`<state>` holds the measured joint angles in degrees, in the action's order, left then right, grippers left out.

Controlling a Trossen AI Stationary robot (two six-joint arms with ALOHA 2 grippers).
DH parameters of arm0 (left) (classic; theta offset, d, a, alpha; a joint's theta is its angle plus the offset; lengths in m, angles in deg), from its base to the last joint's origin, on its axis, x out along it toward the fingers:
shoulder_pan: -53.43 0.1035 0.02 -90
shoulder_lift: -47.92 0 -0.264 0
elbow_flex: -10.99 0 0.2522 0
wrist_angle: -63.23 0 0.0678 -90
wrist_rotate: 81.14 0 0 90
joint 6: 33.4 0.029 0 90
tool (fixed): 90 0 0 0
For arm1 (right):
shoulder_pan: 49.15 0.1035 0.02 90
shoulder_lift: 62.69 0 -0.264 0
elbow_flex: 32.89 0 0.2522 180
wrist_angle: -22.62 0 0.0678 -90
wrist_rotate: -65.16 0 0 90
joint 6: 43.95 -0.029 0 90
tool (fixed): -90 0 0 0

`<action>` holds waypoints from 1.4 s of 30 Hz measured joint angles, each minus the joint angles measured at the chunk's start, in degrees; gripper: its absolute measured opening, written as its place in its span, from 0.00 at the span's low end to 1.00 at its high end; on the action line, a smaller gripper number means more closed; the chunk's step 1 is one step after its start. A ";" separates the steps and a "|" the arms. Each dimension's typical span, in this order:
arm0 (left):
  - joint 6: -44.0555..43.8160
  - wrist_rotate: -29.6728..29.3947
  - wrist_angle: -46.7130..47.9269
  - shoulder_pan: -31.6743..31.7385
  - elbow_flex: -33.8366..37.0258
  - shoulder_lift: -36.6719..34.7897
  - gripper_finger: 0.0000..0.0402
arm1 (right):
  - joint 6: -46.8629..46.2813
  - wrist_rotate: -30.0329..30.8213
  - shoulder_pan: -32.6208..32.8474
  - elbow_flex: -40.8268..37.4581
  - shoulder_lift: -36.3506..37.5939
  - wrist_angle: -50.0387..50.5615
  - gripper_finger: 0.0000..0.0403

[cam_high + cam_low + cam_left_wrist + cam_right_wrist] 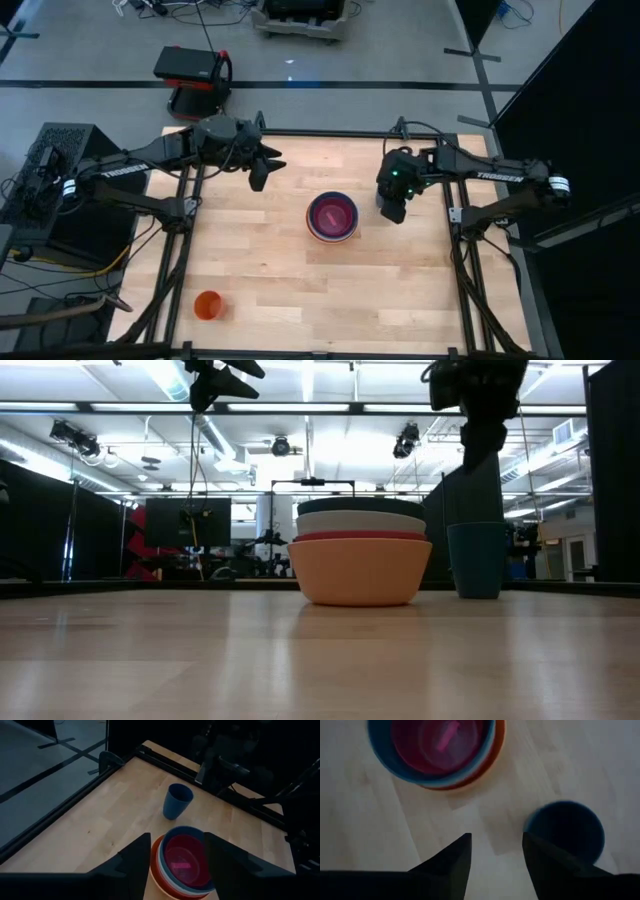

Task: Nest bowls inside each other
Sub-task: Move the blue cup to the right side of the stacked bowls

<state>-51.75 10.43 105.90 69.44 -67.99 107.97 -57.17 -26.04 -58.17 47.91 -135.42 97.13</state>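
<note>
The bowls (332, 216) stand nested in one stack at the table's middle. From the side it shows a yellow-orange bowl (360, 572) at the bottom, then red-orange and white rims, with the teal one on top. A magenta-pink bowl (437, 742) sits innermost. My left gripper (265, 170) hangs open in the air to the far left of the stack, which shows past its fingers (177, 836). My right gripper (393, 210) hangs open just right of the stack, high above the table (496, 837), with nothing between its fingers.
A small dark-blue cup (476, 558) stands upright just right of the stack, under my right gripper (565, 830). A small orange cup (208, 305) stands near the front left corner. Black frame rails (185, 250) run along the table's left and right sides.
</note>
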 joint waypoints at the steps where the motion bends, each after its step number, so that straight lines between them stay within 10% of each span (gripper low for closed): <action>1: 0.00 -0.01 -0.02 0.01 0.00 0.00 0.42 | 0.22 0.42 -0.01 -0.49 0.02 0.11 0.42; 10: 0.02 -0.01 -0.09 0.00 -0.01 0.00 0.41 | 1.47 2.52 -2.40 -7.23 -0.02 -1.18 0.56; 33: 0.04 0.01 -0.24 0.00 0.00 0.00 0.41 | 3.09 -2.11 -10.48 -18.79 -0.22 -14.42 0.54; 42: 0.01 0.01 -0.24 0.02 0.01 0.00 0.41 | 2.81 -5.53 -10.57 -19.19 -0.15 -15.40 0.29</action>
<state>-51.74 10.44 105.66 69.46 -67.98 107.97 -54.36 -31.56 -68.74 28.72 -135.57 81.73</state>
